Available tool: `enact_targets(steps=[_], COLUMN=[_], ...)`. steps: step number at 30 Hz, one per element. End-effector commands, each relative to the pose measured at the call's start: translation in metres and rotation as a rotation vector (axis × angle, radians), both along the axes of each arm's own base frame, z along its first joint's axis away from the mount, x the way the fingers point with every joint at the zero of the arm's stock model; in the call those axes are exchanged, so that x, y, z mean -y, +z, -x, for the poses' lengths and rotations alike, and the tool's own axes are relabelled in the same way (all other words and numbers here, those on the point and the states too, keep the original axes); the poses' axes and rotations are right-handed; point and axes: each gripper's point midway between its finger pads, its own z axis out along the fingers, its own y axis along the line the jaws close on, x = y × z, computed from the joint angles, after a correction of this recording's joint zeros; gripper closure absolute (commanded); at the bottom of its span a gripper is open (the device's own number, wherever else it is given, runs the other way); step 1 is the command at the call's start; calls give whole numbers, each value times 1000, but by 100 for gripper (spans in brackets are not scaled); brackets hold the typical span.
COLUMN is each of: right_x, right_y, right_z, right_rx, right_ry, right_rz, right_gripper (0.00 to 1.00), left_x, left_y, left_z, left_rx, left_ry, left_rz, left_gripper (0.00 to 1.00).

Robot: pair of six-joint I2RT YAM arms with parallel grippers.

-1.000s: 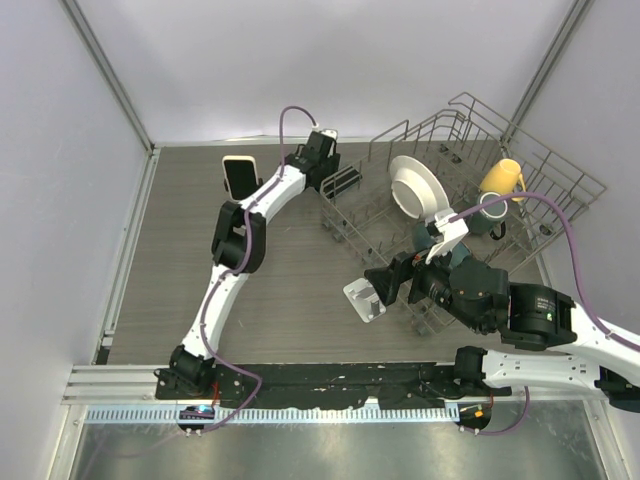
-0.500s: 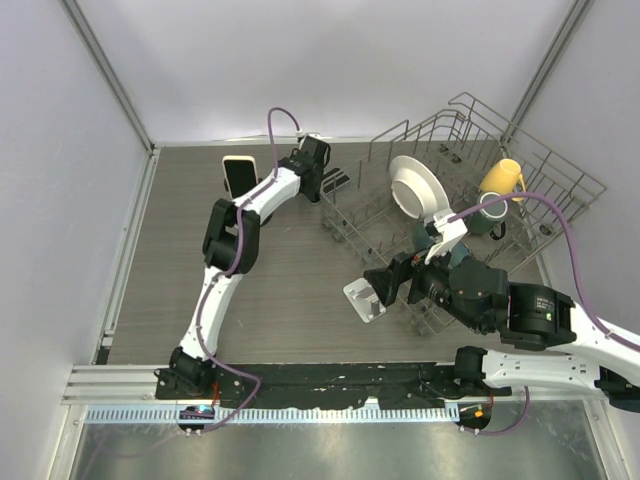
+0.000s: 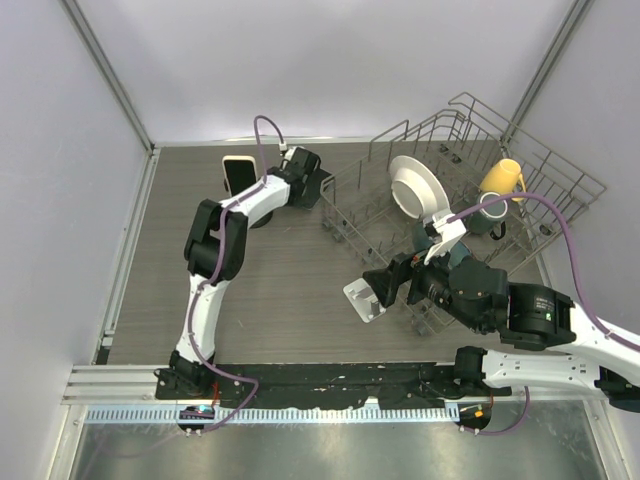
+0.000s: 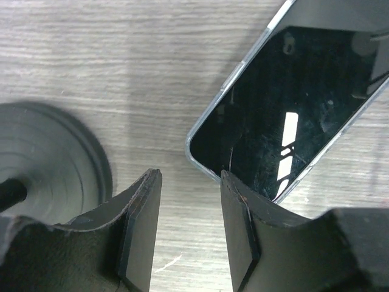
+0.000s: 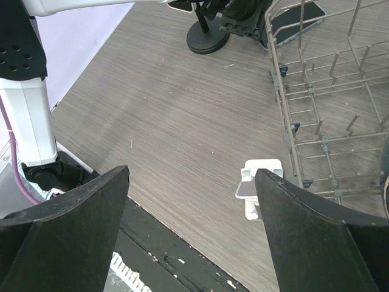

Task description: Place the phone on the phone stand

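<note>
Lying flat on the table (image 4: 91, 48) beside the rack (image 5: 285, 91), phone (image 4: 298, 103) sits just ahead-right of left gripper (image 4: 188, 179), jaws part-open, empty; right gripper (image 5: 191, 173) spread wide.

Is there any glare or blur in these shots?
Left wrist view: bright reflections streak the phone screen; the round black base at left is blurred. Right wrist view: near jaws dark, table grain sharp. Top view: soft, even light.

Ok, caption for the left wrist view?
Left gripper open and empty, phone lying screen-up just ahead, round black base to its left.
</note>
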Motion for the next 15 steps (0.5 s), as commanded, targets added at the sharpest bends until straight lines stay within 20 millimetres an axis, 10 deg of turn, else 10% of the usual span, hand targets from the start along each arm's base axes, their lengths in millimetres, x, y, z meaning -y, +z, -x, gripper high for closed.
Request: enact_targets(steps=[1,15], right_x=[-6,-6], right_y=[9,10], right_z=[-2,-3], right_rx=[17,29], right_ry=[3,-1], right_rz=[-42,-36], right_gripper=[10,10], left_x=[-17,30], left_y=[4,48], left_z=[24,-22], left_rx=[-45,-32], left_ry=[12,-162], left_rz=[-45,159], left_gripper=[52,22])
